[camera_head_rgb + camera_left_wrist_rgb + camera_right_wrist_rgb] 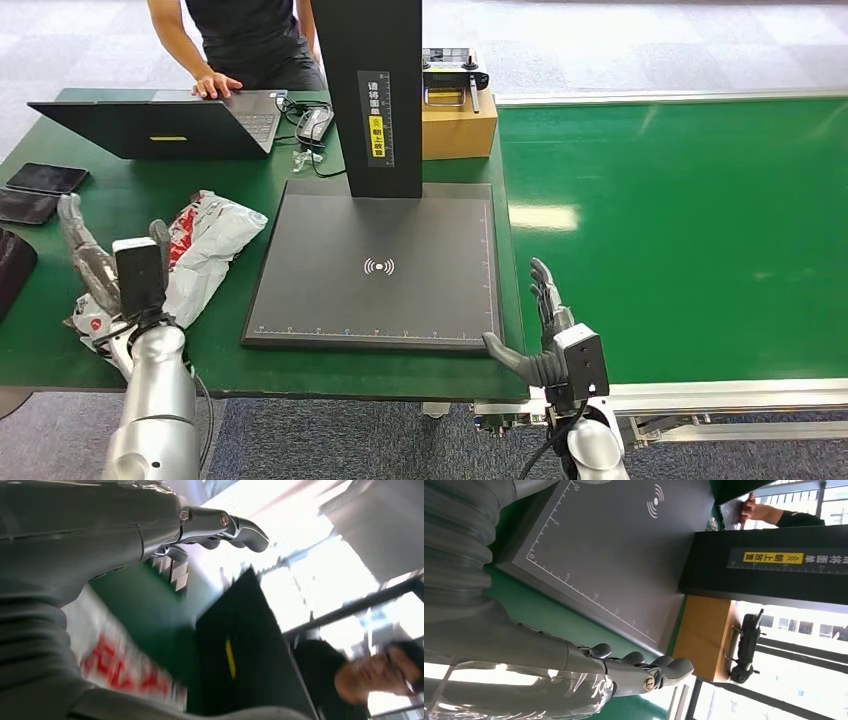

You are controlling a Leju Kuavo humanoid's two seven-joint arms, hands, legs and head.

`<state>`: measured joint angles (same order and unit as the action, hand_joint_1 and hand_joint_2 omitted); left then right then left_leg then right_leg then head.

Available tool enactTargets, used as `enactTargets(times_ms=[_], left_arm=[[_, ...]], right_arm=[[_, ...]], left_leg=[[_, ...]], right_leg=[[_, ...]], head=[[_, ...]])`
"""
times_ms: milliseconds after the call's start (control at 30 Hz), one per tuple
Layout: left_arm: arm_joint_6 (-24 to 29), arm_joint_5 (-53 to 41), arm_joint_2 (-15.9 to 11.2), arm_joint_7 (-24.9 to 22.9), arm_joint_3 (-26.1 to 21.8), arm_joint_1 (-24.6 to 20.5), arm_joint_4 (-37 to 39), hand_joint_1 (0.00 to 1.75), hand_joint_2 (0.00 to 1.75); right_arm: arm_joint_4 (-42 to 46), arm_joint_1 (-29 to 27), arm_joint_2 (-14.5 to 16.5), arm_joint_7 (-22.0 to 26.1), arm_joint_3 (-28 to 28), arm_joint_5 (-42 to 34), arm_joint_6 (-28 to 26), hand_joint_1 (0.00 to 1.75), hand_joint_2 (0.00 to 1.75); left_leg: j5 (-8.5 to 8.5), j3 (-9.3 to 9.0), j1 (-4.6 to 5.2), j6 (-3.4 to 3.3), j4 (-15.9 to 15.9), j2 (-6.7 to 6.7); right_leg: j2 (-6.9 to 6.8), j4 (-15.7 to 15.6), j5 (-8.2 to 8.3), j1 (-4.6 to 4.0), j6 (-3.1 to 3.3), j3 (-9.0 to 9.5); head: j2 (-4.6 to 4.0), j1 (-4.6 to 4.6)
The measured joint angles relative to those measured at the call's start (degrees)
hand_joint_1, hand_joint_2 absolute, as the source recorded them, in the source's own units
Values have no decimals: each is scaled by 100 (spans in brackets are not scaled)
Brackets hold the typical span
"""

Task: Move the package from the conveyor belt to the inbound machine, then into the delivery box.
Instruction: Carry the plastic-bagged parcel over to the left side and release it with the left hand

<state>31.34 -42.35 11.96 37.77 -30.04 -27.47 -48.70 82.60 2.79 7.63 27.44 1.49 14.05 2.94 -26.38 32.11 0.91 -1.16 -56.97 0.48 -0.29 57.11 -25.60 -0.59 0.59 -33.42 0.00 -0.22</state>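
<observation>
At the left fingers (75, 235) I find them spread and raised, holding nothing; my left hand (115, 270) stands just beside the package (205, 245), and I cannot tell whether it touches it. That white-and-red poly mailer lies on the table (60, 330), left of the inbound machine's scanning plate (380, 265), which is bare. My right fingers (545, 295) are likewise extended and apart, empty; the right hand (555, 335) hovers at the plate's near right corner, by the conveyor belt (680, 220).

Judgement: the package is off the belt and off the plate, so the delivery-box step is in hand. No box but a cardboard one appears in my views. Next move calls for a firm grasp of the slack bag with the left hand.

Beyond: a laptop (160, 125), two phones (45, 178), a cardboard box (460, 125), and a person (250, 40).
</observation>
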Motion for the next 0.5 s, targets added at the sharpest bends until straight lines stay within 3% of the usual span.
enactTargets(times_ms=[133,233,333,500], left_arm=[[-1922,1910,64,-323,903,301,51,0,175],[-2891,2807,90,-408,1451,522,55,0,175],[-3219,3125,99,-458,1826,696,55,0,175],[-3239,3263,96,-504,2147,822,55,0,175]], right_arm=[[-58,41,-15,110,0,33,29,0,175],[-106,50,-25,162,0,62,25,0,175],[-138,52,-34,182,-2,64,19,0,175],[-174,56,-55,189,-4,64,16,0,175]], left_leg=[[-1,2,-1,0,0,2],[-3,4,0,-3,0,4],[-6,5,0,-3,0,4],[-6,5,-1,-2,0,2]], right_leg=[[2,0,0,0,0,-1],[4,0,-1,1,0,-3],[4,0,-1,0,0,-5],[2,0,-2,0,0,-5]], head=[[0,1],[0,1],[0,0],[0,1]])
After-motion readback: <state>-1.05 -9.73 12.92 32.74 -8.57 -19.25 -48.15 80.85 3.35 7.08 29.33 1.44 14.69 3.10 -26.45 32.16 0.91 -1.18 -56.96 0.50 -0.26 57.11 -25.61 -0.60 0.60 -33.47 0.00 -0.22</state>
